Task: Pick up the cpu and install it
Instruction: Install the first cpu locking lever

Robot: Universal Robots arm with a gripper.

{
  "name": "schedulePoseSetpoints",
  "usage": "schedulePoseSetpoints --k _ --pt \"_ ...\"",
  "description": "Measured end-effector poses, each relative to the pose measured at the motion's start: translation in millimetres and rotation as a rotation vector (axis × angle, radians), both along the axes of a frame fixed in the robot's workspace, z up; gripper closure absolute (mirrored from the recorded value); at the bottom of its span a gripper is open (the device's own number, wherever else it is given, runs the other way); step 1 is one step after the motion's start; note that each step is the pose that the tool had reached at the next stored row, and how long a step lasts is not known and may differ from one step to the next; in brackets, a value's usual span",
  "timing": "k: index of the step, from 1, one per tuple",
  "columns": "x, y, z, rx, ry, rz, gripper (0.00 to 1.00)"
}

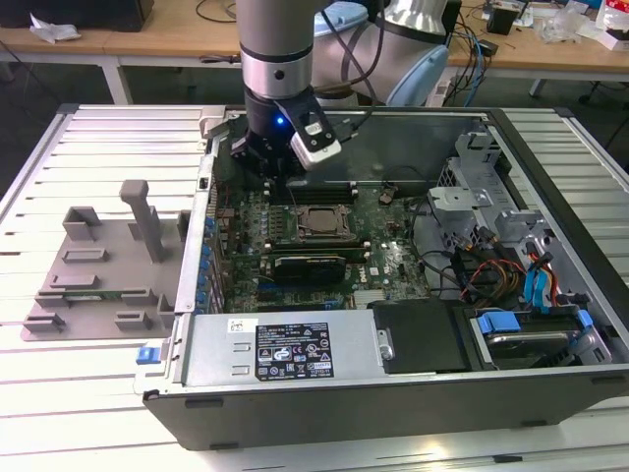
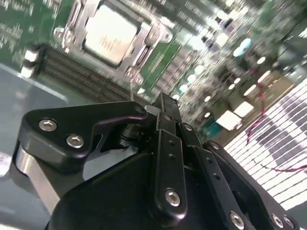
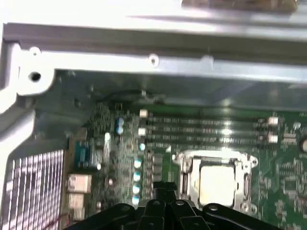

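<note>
Now the cpu (image 3: 218,182) is seen lying in the socket (image 3: 184,178); the claw (image 2: 164,101) is closed, nothing is held, and its tips are half hidden.

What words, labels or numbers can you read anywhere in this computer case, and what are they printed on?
Nothing reads clearly.
Black label on the silver metal box: print and logos, too small to read.
White sticker next to it: dark marks, too small to read.
The cpu lid, second wrist view: faint marks, blurred.
Motherboard: no legible print.
</note>
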State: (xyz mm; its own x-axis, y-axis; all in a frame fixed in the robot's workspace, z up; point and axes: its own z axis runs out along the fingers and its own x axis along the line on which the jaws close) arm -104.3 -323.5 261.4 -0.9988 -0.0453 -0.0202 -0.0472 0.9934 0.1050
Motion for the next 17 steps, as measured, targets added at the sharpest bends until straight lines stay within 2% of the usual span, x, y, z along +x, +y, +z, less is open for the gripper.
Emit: schedulePoseSetpoints --k 2,4,6,9,10,13,17 --pt "-3.1 0.0 -0.1 0.0141 -0.001 0.0 0.89" --pt "-8.4 0.0 -0.3 0.019 -0.002 0.0 0.89" --pt "-8.7 0.0 -0.3 0.0191 -0.0019 0.0 0.89" --pt "-9.0 0.0 -0.4 0.037 -0.0021 0.0 0.89" --pt "-9.1 0.0 -0.3 0.0403 -0.0021 0.0 0.89" --pt "-9.1 0.0 -0.4 0.0406 -0.0022 0.0 0.89" --pt "-13.9 0.0 -0.4 0.0426 -0.0047 0.0 0.89"
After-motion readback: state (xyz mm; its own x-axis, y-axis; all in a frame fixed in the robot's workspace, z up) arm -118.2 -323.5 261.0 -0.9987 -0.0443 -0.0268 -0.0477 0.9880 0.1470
